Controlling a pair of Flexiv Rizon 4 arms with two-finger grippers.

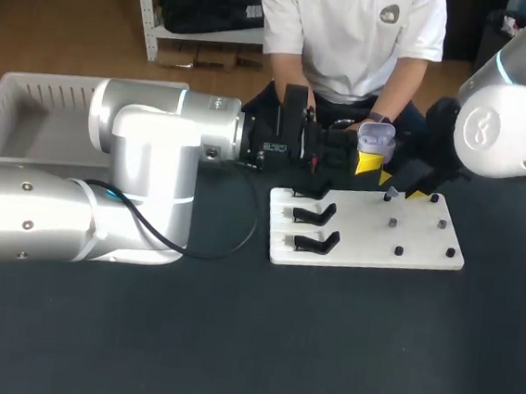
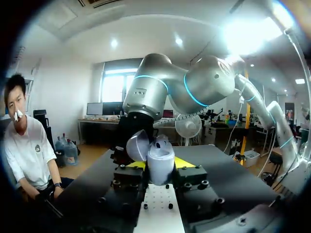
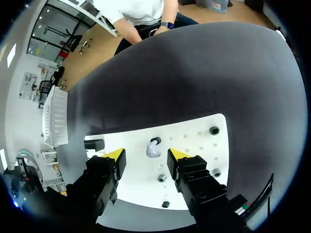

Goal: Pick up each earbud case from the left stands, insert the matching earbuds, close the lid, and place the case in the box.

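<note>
Step in hand: an earbud is judged to be due for collection by the right arm, for seating in the opened case.
Left pincer (image 2: 160,167): it is closed on the earbud case (image 1: 377,136), which is pinched from two sides with its lid hinged open. The case is held in the air over the far edge of the white board (image 1: 361,246).
Right pincer (image 3: 146,154): the yellow tips are spread apart and nothing is gripped. It is poised above the board's peg side.
Earbud (image 3: 153,148): it is seen on the board directly ahead of the right pincer, centred in the gap between its two tips and touched by neither.
Long axis: the earbud's stem appears to run crosswise to the line joining the tips, so a straight descent is judged enough for it to be pinched across its narrow side.
Nearer arm: the right one; the left is occupied by the case.
Stands (image 1: 315,217): three black ones are seen empty on the board's left side.
Box (image 1: 20,104): it is set at the far left of the surface (image 1: 323,352), well apart from the case.
</note>
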